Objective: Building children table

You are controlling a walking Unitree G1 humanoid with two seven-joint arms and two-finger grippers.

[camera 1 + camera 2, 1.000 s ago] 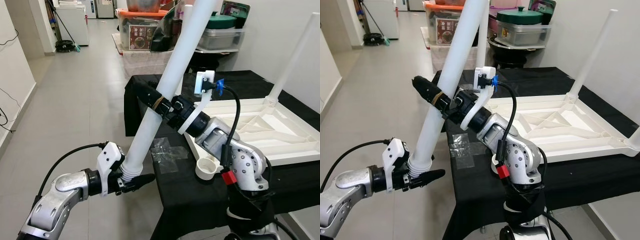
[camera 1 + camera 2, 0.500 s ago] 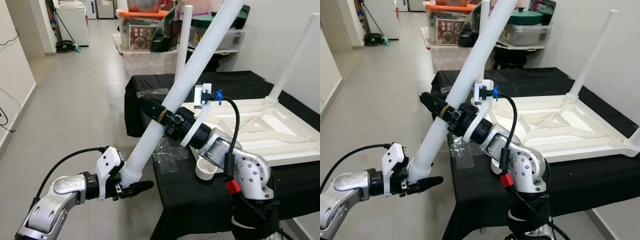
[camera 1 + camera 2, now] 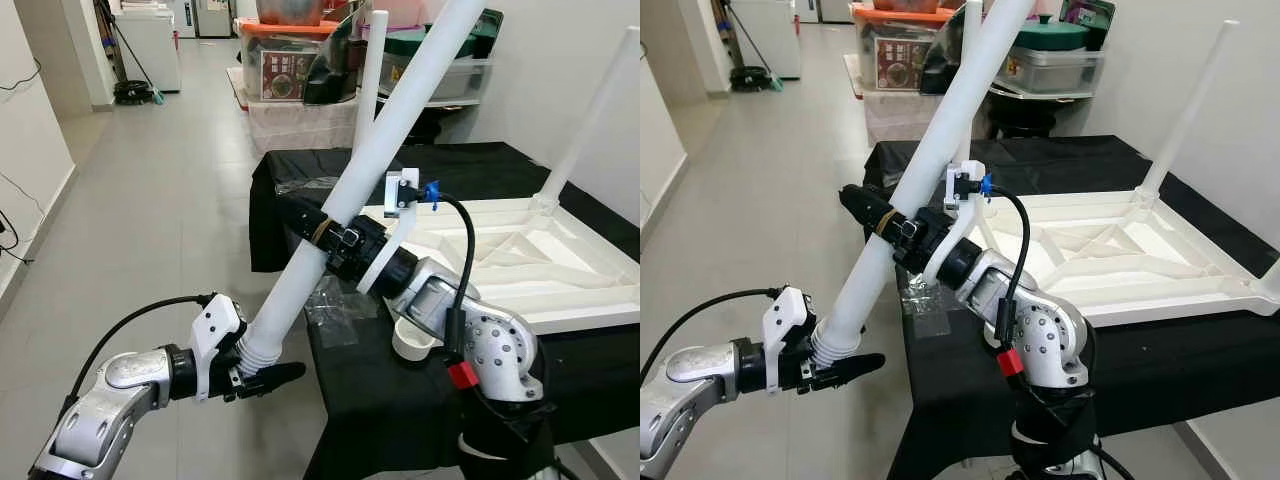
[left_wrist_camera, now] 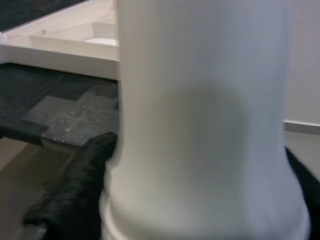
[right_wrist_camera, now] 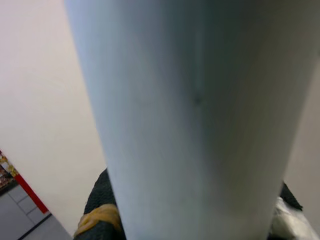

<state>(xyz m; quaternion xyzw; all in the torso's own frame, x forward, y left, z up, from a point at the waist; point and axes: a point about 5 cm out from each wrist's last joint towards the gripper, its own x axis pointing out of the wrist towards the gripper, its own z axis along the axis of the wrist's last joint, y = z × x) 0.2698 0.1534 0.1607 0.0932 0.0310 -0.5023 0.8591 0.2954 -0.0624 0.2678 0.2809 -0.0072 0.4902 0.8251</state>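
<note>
Grey tiled floor (image 3: 170, 200), white walls, stacked storage bins (image 3: 285, 55).

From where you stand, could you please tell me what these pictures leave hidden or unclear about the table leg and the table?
- White table leg: its upper end runs off the top edge of both eye views.
- Threaded end of the leg: partly covered by the left gripper.
- Right gripper: one finger is behind the leg.
- Upturned tabletop: its near corner is behind the right arm.
- Both wrist views: the close, blurred leg blocks the middle.
</note>
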